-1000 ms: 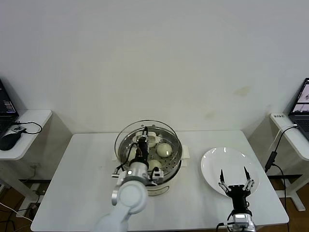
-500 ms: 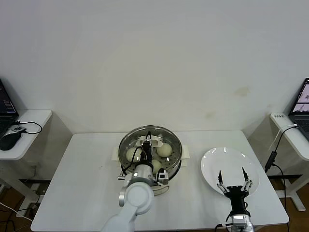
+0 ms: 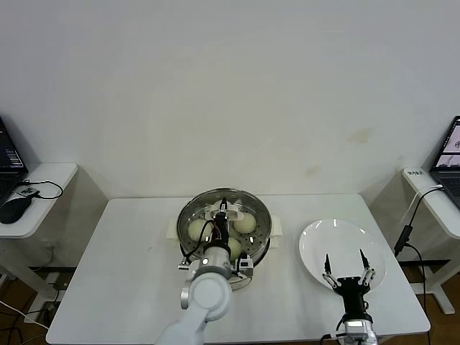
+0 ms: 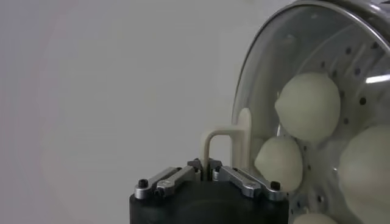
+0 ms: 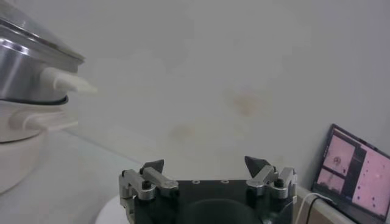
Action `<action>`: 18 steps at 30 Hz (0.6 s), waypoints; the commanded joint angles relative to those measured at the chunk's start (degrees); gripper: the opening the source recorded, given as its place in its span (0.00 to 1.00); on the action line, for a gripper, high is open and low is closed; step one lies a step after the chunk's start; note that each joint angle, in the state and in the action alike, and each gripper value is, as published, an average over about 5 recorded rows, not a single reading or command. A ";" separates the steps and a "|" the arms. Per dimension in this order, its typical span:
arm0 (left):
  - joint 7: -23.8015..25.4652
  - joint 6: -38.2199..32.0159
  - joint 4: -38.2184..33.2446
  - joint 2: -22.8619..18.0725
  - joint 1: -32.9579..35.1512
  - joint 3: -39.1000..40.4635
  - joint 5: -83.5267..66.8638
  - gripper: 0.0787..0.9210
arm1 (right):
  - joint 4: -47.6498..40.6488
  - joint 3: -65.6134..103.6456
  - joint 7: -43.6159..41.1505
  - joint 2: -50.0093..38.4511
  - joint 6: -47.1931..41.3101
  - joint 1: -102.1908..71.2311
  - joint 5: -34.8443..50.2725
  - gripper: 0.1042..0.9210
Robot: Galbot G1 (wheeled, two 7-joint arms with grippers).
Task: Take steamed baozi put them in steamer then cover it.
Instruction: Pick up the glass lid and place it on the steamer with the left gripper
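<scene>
The steel steamer [image 3: 264, 228] stands on its white base at the table's middle. Pale round baozi [image 3: 197, 229] [image 4: 308, 106] lie on its perforated tray, seen through the glass lid [image 3: 244, 203] [image 4: 259, 85] that now covers the pot. My left gripper [image 3: 223, 211] [image 4: 205, 165] is over the pot's centre, shut on the lid's white handle [image 4: 216, 137]. My right gripper [image 3: 348, 267] [image 5: 206, 165] hangs open and empty over the near part of the white plate [image 3: 343, 237].
The plate lies bare to the right of the steamer. Side desks with laptops [image 5: 359, 176] flank the table on both sides. A mouse [image 3: 13, 207] lies on the left desk. A cable [image 3: 407, 228] hangs by the right desk.
My left gripper has carried the lid a little to the right and down, from tilted above the steamer's left side to lying over its mouth. The right arm has barely moved.
</scene>
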 commanded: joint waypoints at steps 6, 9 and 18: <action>-0.91 -0.73 -0.06 -1.00 1.06 -0.79 0.28 0.08 | 0.19 -0.37 -0.23 0.00 -0.05 -0.16 -0.10 0.88; -1.09 -0.79 -0.83 -0.87 1.35 -1.00 0.08 0.13 | 0.19 -0.47 -0.27 -0.02 -0.08 -0.18 -0.16 0.88; -1.39 -1.13 -8.52 2.01 5.42 -1.51 -1.89 0.45 | 0.27 -0.67 -0.38 0.09 -0.19 -0.33 -0.44 0.88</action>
